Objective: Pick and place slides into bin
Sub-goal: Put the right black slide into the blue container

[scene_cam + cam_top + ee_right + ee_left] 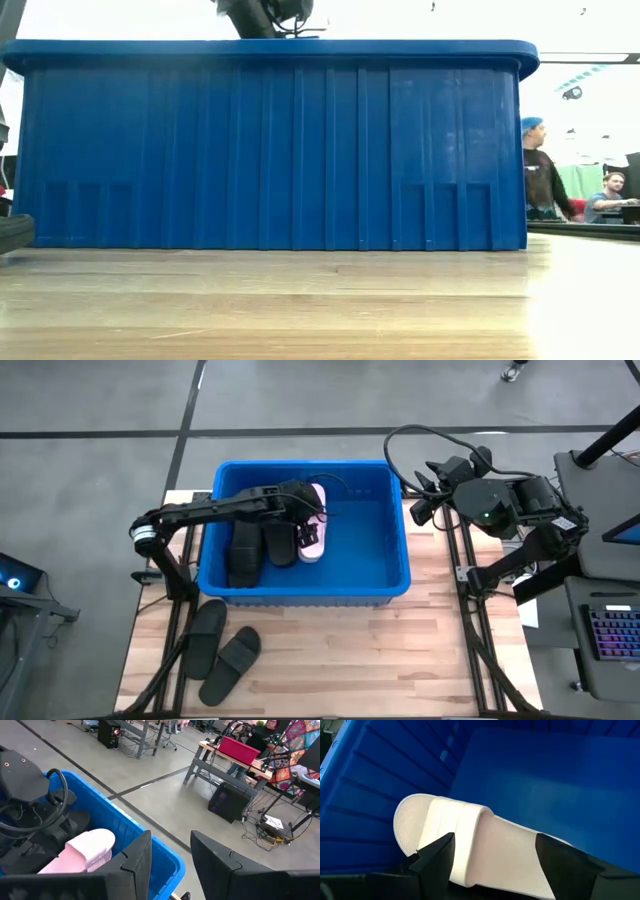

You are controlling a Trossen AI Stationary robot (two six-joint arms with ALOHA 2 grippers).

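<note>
The blue bin (395, 585) stands mid-table and fills the low view (270, 150). Inside it a pale pink slide (314, 532) lies sole-down on the floor beside two black slides (246, 552) (281, 545). My left gripper (495, 840) reaches into the bin from the table's left and hangs open above the pink slide (445, 830), one finger over its strap and one over its heel end, touching nothing. Two more black slides (205, 632) (232, 660) lie on the table in front of the bin. My right gripper (170, 855) waits open, raised beyond the bin's right rim (425, 495).
The wooden table (400, 650) has bare room in front of and to the right of the bin. A black slide's edge (15, 232) shows at the low view's left. People (540, 180) sit and stand in the room beyond the table.
</note>
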